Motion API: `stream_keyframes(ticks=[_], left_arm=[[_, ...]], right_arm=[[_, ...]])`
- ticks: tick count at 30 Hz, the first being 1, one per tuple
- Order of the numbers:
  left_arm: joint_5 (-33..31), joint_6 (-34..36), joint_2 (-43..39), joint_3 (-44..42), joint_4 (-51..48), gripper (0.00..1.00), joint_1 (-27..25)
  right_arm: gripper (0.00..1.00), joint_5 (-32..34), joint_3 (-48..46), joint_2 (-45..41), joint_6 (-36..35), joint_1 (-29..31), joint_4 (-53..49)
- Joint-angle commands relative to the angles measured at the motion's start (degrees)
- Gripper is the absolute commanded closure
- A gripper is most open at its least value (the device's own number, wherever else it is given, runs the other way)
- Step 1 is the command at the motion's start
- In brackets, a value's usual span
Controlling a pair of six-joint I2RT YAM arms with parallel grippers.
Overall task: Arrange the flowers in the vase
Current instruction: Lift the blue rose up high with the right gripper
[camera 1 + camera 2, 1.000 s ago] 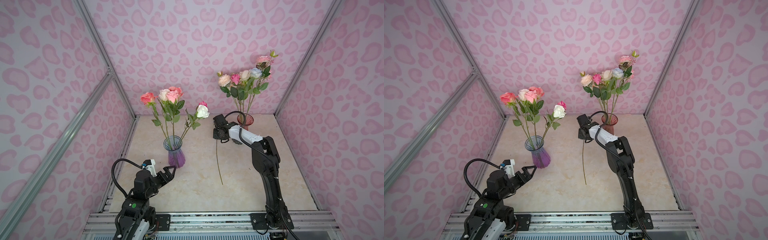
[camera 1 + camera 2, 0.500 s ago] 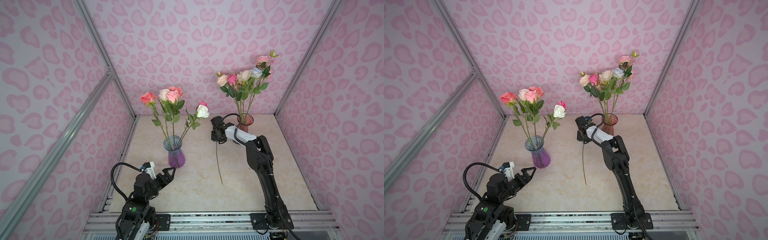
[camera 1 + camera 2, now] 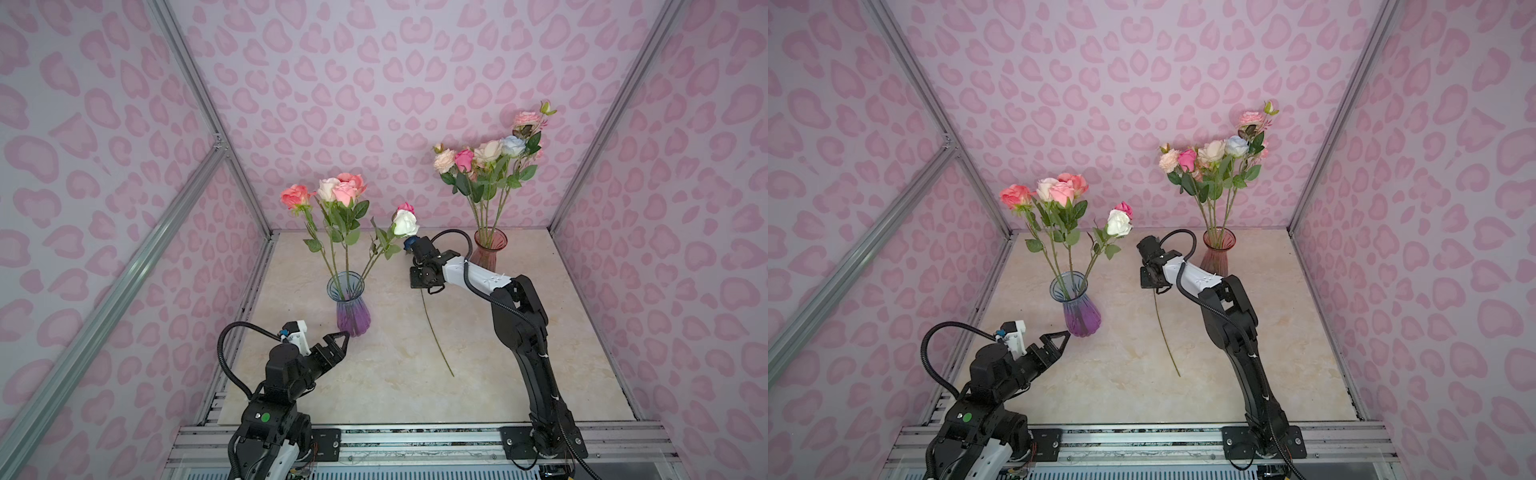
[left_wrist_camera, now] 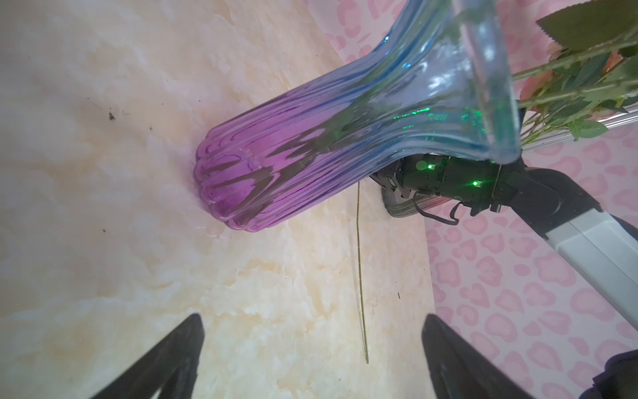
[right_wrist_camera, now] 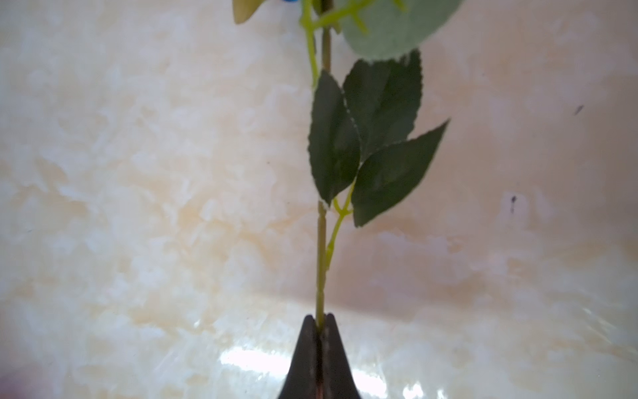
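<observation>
My right gripper [image 5: 321, 316] is shut on the thin green stem [image 5: 321, 259] of a flower, just below its dark leaves [image 5: 379, 138]. In both top views this gripper [image 3: 422, 282] [image 3: 1152, 283] hangs low over the table's middle. A dark blue bloom [image 3: 409, 241] peeks out beyond it, and the bare stem [image 3: 436, 332] trails toward the front. A blue-and-purple glass vase [image 3: 352, 305] [image 4: 310, 155] holds several pink, cream and white roses [image 3: 340, 191]. My left gripper [image 3: 338, 337] [image 4: 312, 317] stands open and empty beside that vase's base.
A reddish glass vase [image 3: 490, 249] at the back right holds several more roses [image 3: 486, 156] in pink, peach, cream and pale blue. Pink patterned walls close in the marble table [image 3: 374, 374] on three sides. A metal rail [image 3: 415, 440] runs along the front edge.
The right gripper's jaws have closed onto the stem, and it has shifted slightly left. The left arm has hardly moved and stays open.
</observation>
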Motion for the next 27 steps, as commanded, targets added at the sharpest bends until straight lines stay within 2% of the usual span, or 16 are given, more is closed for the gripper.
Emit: stream_keyframes(ticks=[1,6,12,21,27], left_arm=[[-2.54,4.3,1.19,3.06,-1.62,0.01,-0.03],[-4.58,6.72,2.88,6.69,-3.17,0.01,0.08],[-6.52,7.48,4.1,7.88,-3.13,0.01,0.06],[-7.67,7.88,6.25,10.48,-2.91,0.01,0.04],[-7.9,7.36,7.42,11.4,-1.99,0.01,-0.02]], right_arm=[[0.97,-3.78,-3.94,-4.12,-0.01,0.01,5.81],[0.98,-8.49,-16.35,-14.07,2.84,1.03,16.33],[0.98,-7.8,-26.06,-22.02,2.9,3.65,18.76],[0.99,-5.64,-33.08,-34.94,1.99,4.93,19.03],[0.99,-7.06,-33.16,-39.27,0.4,5.01,18.65]])
